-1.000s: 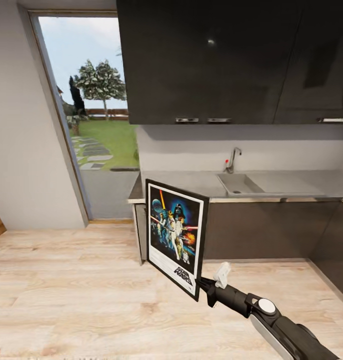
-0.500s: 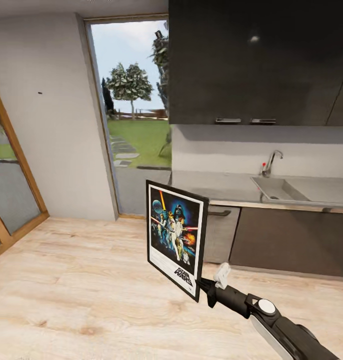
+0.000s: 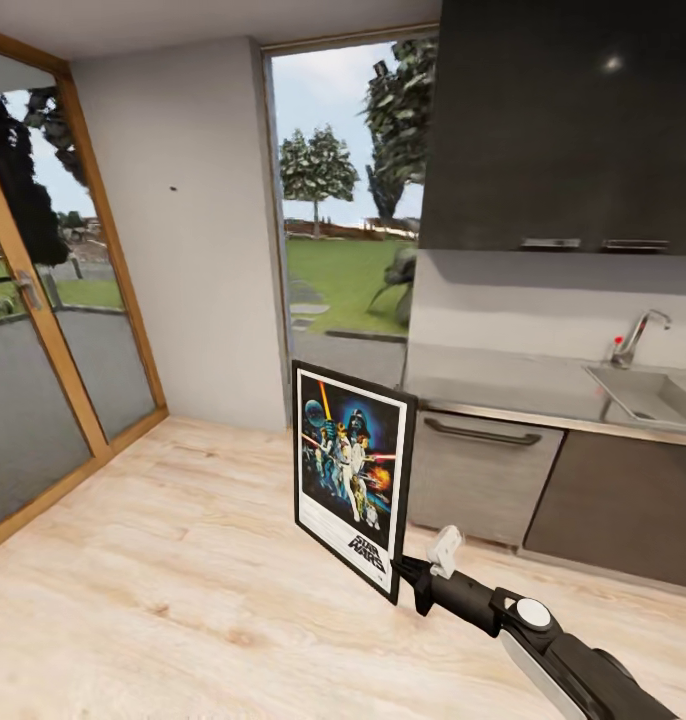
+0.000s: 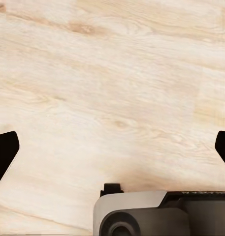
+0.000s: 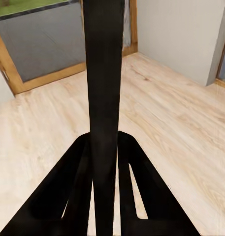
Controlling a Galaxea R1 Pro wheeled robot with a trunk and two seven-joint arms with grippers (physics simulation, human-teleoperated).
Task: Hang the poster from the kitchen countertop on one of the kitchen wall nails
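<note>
Here, head view: poster (image 3: 350, 462) upright at centre, lower corner pinched in the right gripper (image 3: 407, 577) at 5 o'clock of it. Nail (image 3: 173, 187) on the wall at 10 o'clock. Countertop (image 3: 503, 385) with sink (image 3: 653, 397) at 3 o'clock. Left wrist view: left gripper (image 4: 112, 152) spread wide over plank floor (image 4: 112, 88), fingertips (image 4: 4, 155) far apart. Right wrist view: fingers (image 5: 68, 191) pressed onto the poster's black edge (image 5: 103, 73).

View swung left: wall nail (image 3: 173, 187) and glass door (image 3: 43, 360) newly revealed.
</note>
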